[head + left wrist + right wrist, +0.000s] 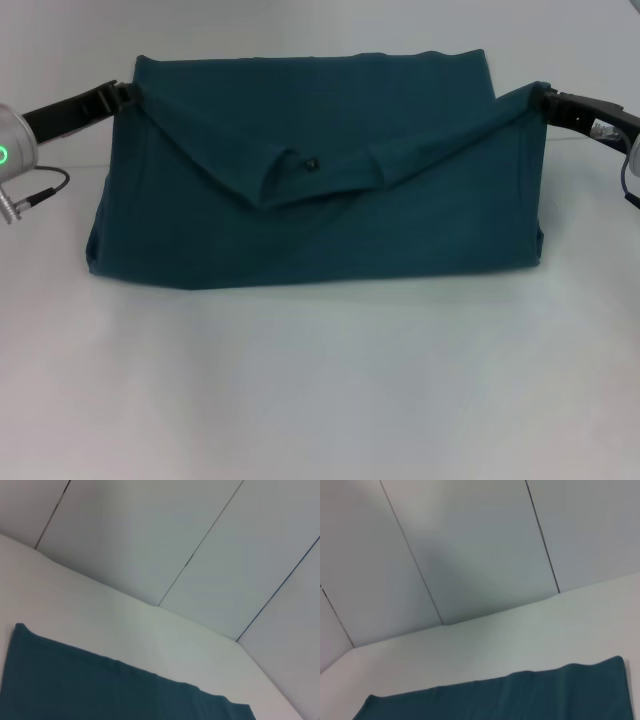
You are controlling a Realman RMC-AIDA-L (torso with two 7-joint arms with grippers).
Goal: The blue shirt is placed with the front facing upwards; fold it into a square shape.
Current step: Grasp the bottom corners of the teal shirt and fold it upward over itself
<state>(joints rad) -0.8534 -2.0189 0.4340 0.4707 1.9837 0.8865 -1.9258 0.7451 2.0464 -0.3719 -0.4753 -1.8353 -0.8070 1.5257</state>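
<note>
The blue shirt (320, 210) lies across the far middle of the white table as a wide teal rectangle, plain side up. Its top layer sags into a V with the collar and a small dark neck label (311, 163) at the centre. My left gripper (132, 93) is shut on the shirt's upper left corner. At the upper right corner my right gripper (541, 97) is likewise shut on the cloth, so the layer hangs taut between both. Each wrist view shows only a strip of the shirt's edge (100, 685) (520, 695), no fingers.
The white table (320, 390) stretches bare in front of the shirt. Behind it, both wrist views show a pale panelled wall (200, 540) with dark seams.
</note>
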